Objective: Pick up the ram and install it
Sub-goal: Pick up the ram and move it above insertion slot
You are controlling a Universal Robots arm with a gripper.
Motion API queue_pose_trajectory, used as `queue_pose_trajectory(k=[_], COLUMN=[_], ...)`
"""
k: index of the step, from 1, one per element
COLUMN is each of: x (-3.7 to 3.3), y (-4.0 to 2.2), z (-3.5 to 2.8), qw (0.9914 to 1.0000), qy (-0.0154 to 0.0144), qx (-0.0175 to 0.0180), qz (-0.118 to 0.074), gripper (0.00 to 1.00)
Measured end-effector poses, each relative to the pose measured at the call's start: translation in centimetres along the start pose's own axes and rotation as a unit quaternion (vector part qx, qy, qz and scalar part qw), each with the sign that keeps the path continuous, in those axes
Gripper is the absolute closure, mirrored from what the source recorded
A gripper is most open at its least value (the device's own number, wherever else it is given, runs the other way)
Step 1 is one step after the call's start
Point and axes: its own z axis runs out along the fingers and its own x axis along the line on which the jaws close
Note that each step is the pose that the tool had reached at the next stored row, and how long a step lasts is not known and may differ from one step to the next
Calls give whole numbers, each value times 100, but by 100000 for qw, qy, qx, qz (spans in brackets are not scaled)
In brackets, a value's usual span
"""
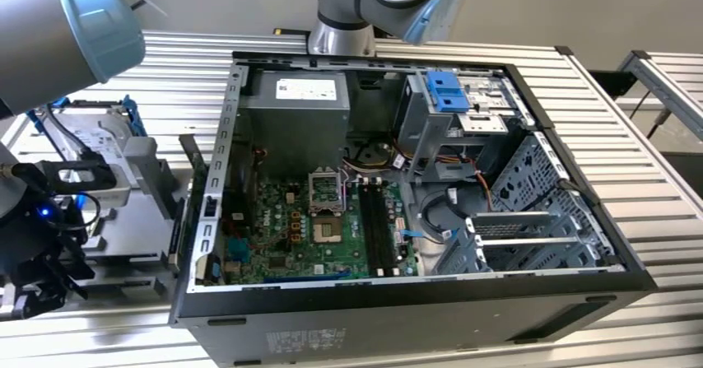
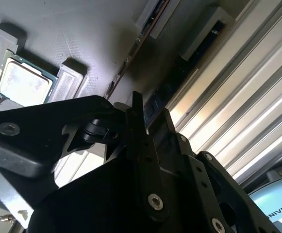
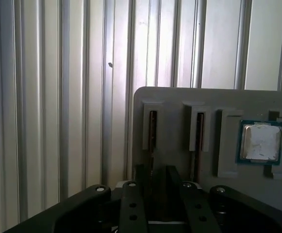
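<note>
A ribbed metal table [image 1: 615, 137] was seen carrying a grey tray [image 3: 179, 97], laid directly under the gripper [image 3: 155, 172], and an open computer case [image 1: 417, 319], set off to its side.

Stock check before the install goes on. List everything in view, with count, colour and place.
table: one, silver slats, under everything
holder: one, grey, on the table
ram: two sticks, dark edge-on, upright in holder slots
processor: one, silver, in a holder recess
hard drive: one, silver with blue brackets, exterior view's left
computer case: one, black, open, mid-table
motherboard: one, green, inside the case
drive bracket: one, blue, in the case's drive cage
arm: one, grey with blue caps, reaching to the holder
pincer: one, black, at the ram stick farther from the processor
</note>
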Motion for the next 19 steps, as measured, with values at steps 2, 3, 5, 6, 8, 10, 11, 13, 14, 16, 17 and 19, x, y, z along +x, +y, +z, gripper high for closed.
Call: queue_pose_trajectory(k=[2, 3, 5, 6, 8, 10, 11, 13, 14, 16, 17, 19], x=[-4, -4, -5, -5, -5, -6, -6, -6, -6, -6, -7, -7], y=[2, 2, 2, 2, 2, 2, 2, 2, 2, 2, 2, 2], z=[0, 0, 0, 0, 0, -1, 0, 0, 0, 0, 0, 0], qw=[100000, 100000, 100000, 100000, 100000, 100000, 100000, 100000, 100000, 100000, 100000, 100000], qy=[4, 5, 2, 3, 4, 9, -5, 2, 3, 3, 3, 6], qx=[0, -4, -2, -3, -2, -5, 3, -3, -3, -3, -3, -3], qz=[3, -1, 3, 5, 6, 5, 8, 6, 5, 3, 3, 5], gripper=[0, 0, 0, 0, 100, 100, 100, 100, 100, 100, 100, 100])
